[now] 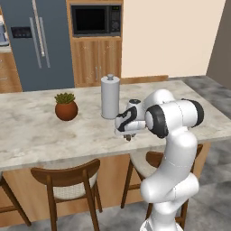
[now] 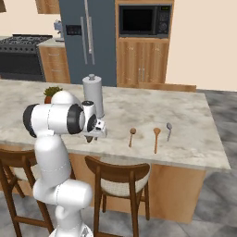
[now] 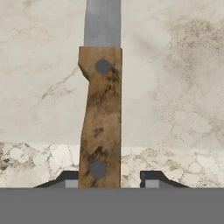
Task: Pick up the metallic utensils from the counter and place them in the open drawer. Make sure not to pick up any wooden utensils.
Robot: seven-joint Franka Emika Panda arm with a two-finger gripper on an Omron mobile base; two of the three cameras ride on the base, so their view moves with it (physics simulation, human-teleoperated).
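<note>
Low over the counter (image 3: 183, 87), the gripper (image 3: 111, 180) hung with fingers parted either side of the knife (image 3: 100, 118) handle; its blade ran off the frame's top.

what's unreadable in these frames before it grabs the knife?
- Knife: hand view's top edge cuts off the blade; in both base views the hand hides it.
- Gripper: just the fingertips show beside the handle; contact unclear.
- Drawer: not visible from these angles.
</note>
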